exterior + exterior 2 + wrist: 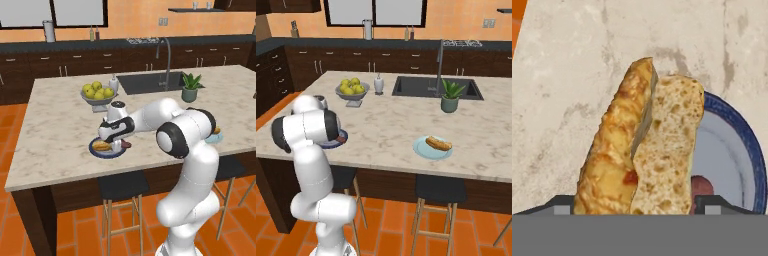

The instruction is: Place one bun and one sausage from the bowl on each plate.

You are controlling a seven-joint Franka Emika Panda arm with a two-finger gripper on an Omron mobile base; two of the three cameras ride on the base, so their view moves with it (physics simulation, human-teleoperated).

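Observation:
My gripper [109,145] hangs low over the pale plate with the dark blue rim [95,150] near the island's front edge, its jaws shut on a golden-tan bun [102,146]. In the hand view the split bun [642,150] fills the space between the fingertips [562,205], above that plate [737,135]. A pinkish sausage [126,145] lies on the plate's right side, and its end [702,186] shows beside the bun. Another bun [438,143] rests on the pale light-blue plate [423,150] further right. The bowl is behind the gripper.
A grey footed bowl of yellow-green fruit [98,93] and a white dispenser [114,82] stand behind the gripper. The sink [150,81] with its tap and a potted plant [191,87] are at the back right. Stools [122,186] stand under the counter edge.

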